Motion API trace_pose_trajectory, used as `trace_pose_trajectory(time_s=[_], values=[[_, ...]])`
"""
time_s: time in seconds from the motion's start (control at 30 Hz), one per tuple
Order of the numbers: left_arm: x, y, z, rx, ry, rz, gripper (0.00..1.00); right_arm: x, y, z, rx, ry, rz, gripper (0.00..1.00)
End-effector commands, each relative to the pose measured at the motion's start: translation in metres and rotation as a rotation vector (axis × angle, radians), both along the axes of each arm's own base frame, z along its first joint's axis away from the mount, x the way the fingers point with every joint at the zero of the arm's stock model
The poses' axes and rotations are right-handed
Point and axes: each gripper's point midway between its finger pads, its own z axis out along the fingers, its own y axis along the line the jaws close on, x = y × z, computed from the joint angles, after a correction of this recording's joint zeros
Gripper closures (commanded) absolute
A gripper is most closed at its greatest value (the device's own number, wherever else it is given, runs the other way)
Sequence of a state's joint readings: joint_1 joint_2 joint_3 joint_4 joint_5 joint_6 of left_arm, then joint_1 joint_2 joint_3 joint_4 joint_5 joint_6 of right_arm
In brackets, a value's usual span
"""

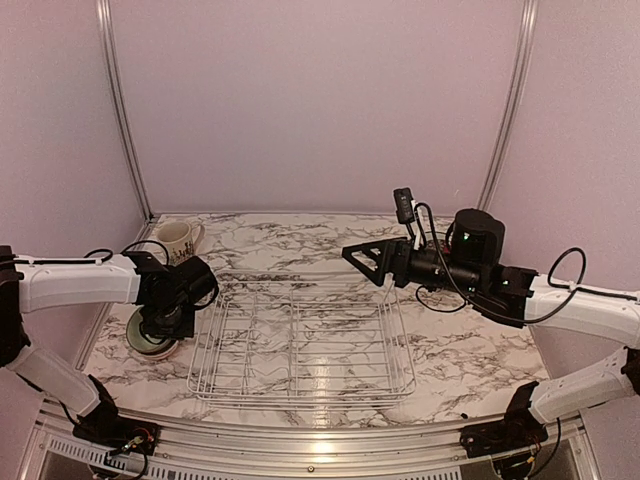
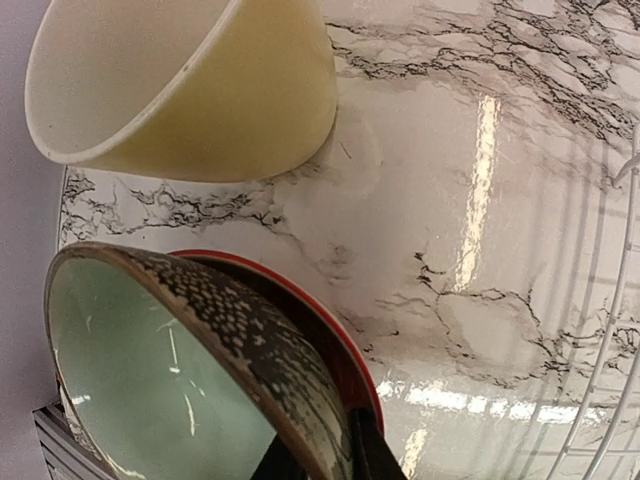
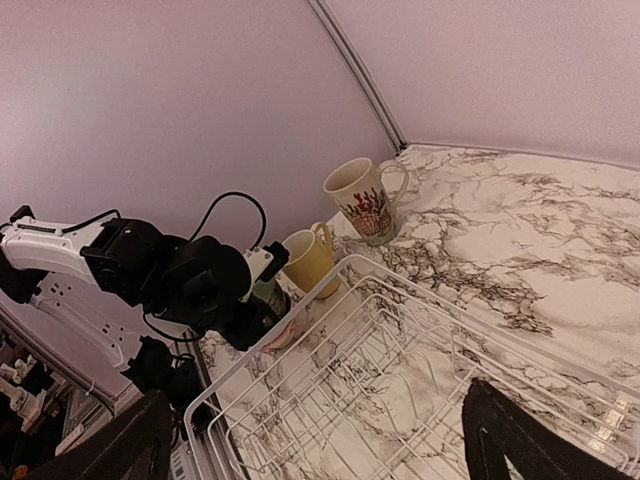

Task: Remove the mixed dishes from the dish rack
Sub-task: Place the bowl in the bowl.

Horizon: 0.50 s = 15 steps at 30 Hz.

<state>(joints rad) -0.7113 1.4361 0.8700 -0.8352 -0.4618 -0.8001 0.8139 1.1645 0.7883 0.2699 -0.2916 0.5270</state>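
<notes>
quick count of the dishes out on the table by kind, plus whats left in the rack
mugs and cups: 2 (cream mug, yellow cup)
bowls: 1 (pale green bowl)
red-rimmed dish under that bowl, plate or bowl unclear: 1
left in the dish rack: 0
total: 4

The dish rack (image 1: 300,345) is thin, smooth wire with a pale sheen. The table (image 2: 480,250) under it is marble-patterned and highly glossy, mirroring the lights. Left of the rack, the yellow cup (image 2: 200,90) looks like softly glazed ceramic, and the green bowl (image 2: 150,370) is shiny inside and dark and speckled outside. Beyond the rack's far left corner, the mug (image 3: 362,200) is glossy cream ceramic. The walls (image 1: 320,100) are matt.
</notes>
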Motion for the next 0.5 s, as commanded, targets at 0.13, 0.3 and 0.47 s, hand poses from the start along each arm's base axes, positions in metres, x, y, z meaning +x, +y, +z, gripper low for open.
trace_pose_trajectory(time_s=[0.13, 0.3, 0.47], values=[[0.0, -0.001, 0.018, -0.028, -0.024, 0.0, 0.76, 0.002, -0.005, 0.016, 0.006, -0.028, -0.025, 0.02], [0.004, -0.005, 0.037, -0.063, -0.06, -0.012, 0.64, 0.004, -0.008, 0.017, -0.008, -0.039, -0.041, 0.02], [0.005, -0.005, 0.052, -0.083, -0.088, -0.018, 0.57, 0.007, -0.01, 0.019, -0.022, -0.051, -0.06, 0.02]])
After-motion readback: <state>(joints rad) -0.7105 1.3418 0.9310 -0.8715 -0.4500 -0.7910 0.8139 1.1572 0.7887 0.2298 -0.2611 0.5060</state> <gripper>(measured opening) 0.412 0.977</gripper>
